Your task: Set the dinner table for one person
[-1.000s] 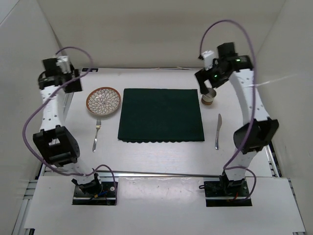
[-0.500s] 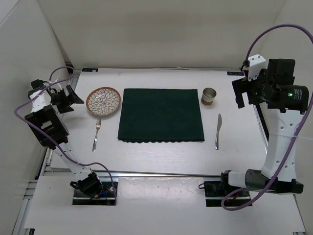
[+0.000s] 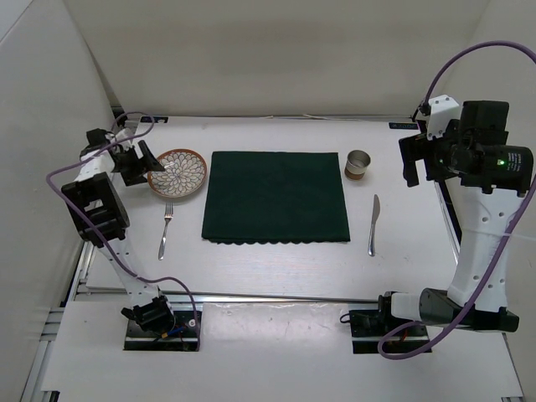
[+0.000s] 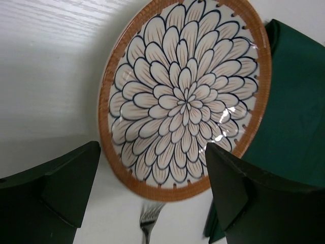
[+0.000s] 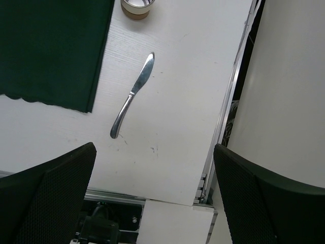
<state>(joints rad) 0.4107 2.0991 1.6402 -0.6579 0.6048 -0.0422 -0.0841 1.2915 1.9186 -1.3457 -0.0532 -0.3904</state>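
Left gripper (image 3: 141, 165): jaws apart, low over near-left rim of patterned plate (image 4: 185, 96); contact unclear. Right gripper (image 3: 416, 163): jaws wide apart, raised at right side, holding nothing. Dinner table (image 3: 276, 260) carries green placemat (image 3: 276, 197) centrally; plate and fork (image 3: 165, 229) left of it, cup (image 3: 358, 163) and knife (image 3: 373, 224) right

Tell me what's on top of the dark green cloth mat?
Nothing lies on the dark green rectangular cloth placemat; its top is bare. The flat white tabletop under it is hidden by the cloth.
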